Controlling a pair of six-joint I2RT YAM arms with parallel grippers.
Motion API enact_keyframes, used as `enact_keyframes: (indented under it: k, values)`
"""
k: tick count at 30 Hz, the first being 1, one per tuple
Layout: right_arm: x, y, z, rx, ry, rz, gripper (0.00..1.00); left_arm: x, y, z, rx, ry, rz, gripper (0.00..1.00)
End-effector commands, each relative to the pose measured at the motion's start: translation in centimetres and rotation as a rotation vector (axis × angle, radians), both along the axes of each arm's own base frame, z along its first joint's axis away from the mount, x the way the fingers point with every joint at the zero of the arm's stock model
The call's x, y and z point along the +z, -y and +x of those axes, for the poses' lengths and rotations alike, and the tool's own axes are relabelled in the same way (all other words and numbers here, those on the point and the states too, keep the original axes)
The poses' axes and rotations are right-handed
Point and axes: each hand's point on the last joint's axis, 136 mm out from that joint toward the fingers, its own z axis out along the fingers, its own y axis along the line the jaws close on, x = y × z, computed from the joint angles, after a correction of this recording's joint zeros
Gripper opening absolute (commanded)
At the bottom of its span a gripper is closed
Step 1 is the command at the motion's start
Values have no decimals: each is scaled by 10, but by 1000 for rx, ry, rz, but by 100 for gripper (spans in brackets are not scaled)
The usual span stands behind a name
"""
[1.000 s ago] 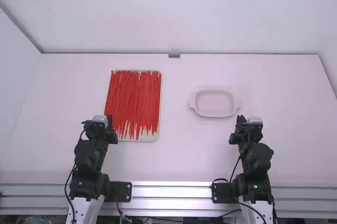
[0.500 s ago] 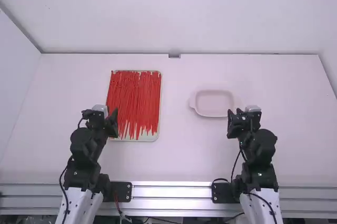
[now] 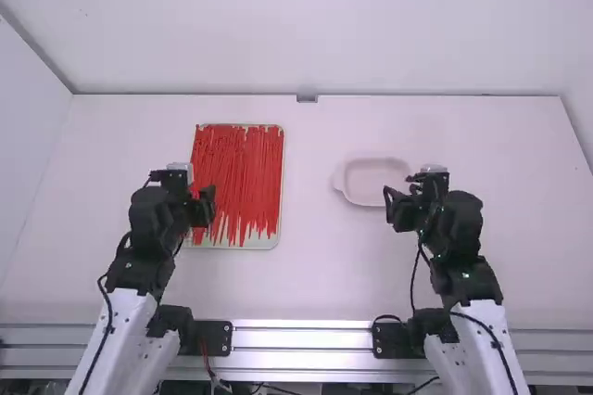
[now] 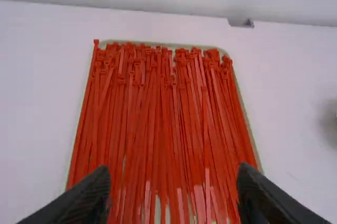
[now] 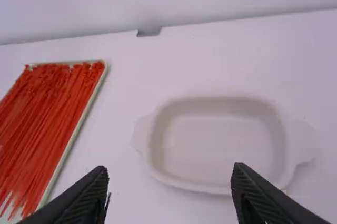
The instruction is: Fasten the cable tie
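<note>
Dozens of red cable ties [image 3: 235, 182] [image 4: 163, 129] [image 5: 45, 108] lie side by side in a flat pile on a pale tray [image 3: 278, 186]. My left gripper [image 3: 193, 210] [image 4: 171, 203] hovers over the near end of that pile, fingers spread wide and holding nothing. My right gripper [image 3: 397, 208] [image 5: 168, 200] is open too, raised just in front of the near edge of a white dish [image 3: 374, 180] [image 5: 221, 142], which holds nothing.
The white table [image 3: 445, 135] stretches wide around the tray and dish. A small grey bracket [image 3: 307, 97] sits at the far edge by the back wall. A metal rail [image 3: 296, 335] runs along the near edge by the arm bases.
Both arms have lifted and reached forward. The left gripper now hangs over the ties' near end; the right one has come up to the dish.
</note>
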Motion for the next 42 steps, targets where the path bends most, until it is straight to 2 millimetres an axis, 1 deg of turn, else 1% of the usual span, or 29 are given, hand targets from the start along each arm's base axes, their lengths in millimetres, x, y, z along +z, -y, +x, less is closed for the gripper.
enact_keyframes:
  k: [1, 3, 6, 7, 8, 10, 17, 19, 21, 23, 25, 27, 28, 29, 32, 38, 42]
  values:
    - [33, 19, 12, -128, 48, -74, 67, 22, -3, 9, 28, 18, 4, 67]
    - [39, 23, 16, -167, 26, -152, 72, 27, -6, 14, 47, -24, 4, 72]
    - [41, 21, 19, -175, 4, -190, 76, 28, -8, 17, 62, -66, 7, 76]
    - [40, 17, 20, -167, -16, -203, 79, 29, -6, 19, 57, -98, 6, 79]
    - [40, 16, 21, -165, -20, -203, 79, 29, -6, 19, 57, -101, 5, 79]
    - [37, 7, 22, -142, -58, -210, 83, 31, -5, 22, 58, -140, 1, 83]
    - [31, -5, 24, -120, -153, -224, 92, 29, -3, 32, 81, -221, -37, 92]
    - [28, -6, 24, -116, -177, -234, 94, 27, 1, 33, 57, -238, -40, 93]
    - [25, -8, 22, -105, -205, -254, 95, 27, 6, 36, -4, -246, -3, 95]
    - [23, -8, 22, -100, -219, -265, 97, 28, 9, 38, -31, -249, 9, 96]
    - [23, -13, 23, -85, -226, -256, 98, 29, 9, 42, -32, -246, 10, 98]
    - [25, -22, 25, -51, -226, -230, 99, 31, 9, 46, -32, -238, 7, 98]
    - [26, -23, 25, -46, -223, -226, 99, 31, 9, 47, -33, -238, 9, 97]
    - [26, -26, 26, -35, -221, -216, 99, 33, 9, 48, -37, -236, 17, 99]
    - [27, -28, 32, -44, -210, -202, 99, 37, 9, 55, -36, -231, 16, 99]
    - [25, -31, 39, -43, -207, -200, 99, 41, 11, 89, -47, -251, 27, 99]
    - [23, -31, 40, -47, -216, -197, 99, 40, 12, 113, -48, -303, 28, 99]
